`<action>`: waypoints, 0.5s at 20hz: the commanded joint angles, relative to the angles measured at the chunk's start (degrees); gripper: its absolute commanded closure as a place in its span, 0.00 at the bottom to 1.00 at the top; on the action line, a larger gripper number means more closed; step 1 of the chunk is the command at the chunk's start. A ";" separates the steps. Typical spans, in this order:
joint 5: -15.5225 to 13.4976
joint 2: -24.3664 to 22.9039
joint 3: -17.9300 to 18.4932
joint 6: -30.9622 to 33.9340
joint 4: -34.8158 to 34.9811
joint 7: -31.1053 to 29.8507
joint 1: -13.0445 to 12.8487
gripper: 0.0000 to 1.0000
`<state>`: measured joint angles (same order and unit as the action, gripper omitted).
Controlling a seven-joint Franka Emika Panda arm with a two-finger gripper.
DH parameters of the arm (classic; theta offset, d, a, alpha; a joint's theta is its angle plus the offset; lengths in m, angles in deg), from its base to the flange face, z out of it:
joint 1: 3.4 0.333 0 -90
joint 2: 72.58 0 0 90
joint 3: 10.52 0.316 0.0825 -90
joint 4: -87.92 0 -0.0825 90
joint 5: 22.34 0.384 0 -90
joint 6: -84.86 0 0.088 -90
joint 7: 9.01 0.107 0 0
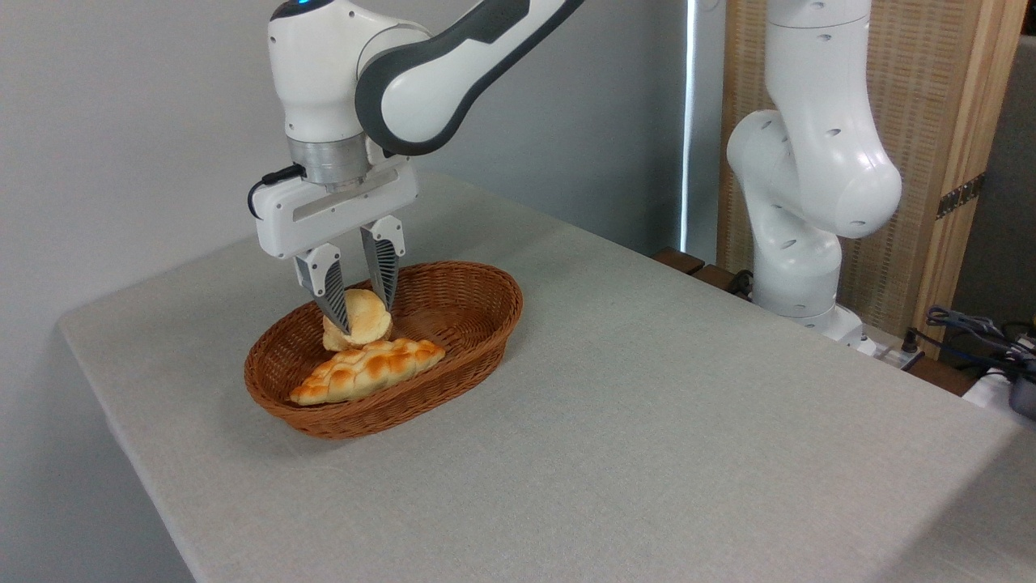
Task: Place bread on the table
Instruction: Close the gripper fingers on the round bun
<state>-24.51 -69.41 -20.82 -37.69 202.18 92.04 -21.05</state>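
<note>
Left of centre in the frame, the gripper (363, 314) is closing on the round bun (364, 318) inside the wicker basket (477, 324), just behind the braided loaf (368, 369), on the grey table (647, 421).

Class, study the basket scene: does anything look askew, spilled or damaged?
Only the bread: it sits tipped on edge between the claw fingers, leaning against the braided loaf inside the basket. Nothing is spilled or visibly damaged.
</note>
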 commanded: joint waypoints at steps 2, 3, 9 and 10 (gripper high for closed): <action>0.50 0.08 0.02 -0.94 0.17 0.46 0.16 0.82; 0.42 0.08 0.02 -0.85 0.17 0.46 0.16 0.84; 0.42 -0.01 0.02 -0.85 0.09 0.46 0.33 0.89; 0.42 -0.01 0.11 -0.85 0.09 0.38 0.33 0.90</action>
<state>-24.51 -69.40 -20.82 -37.69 202.18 92.04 -20.95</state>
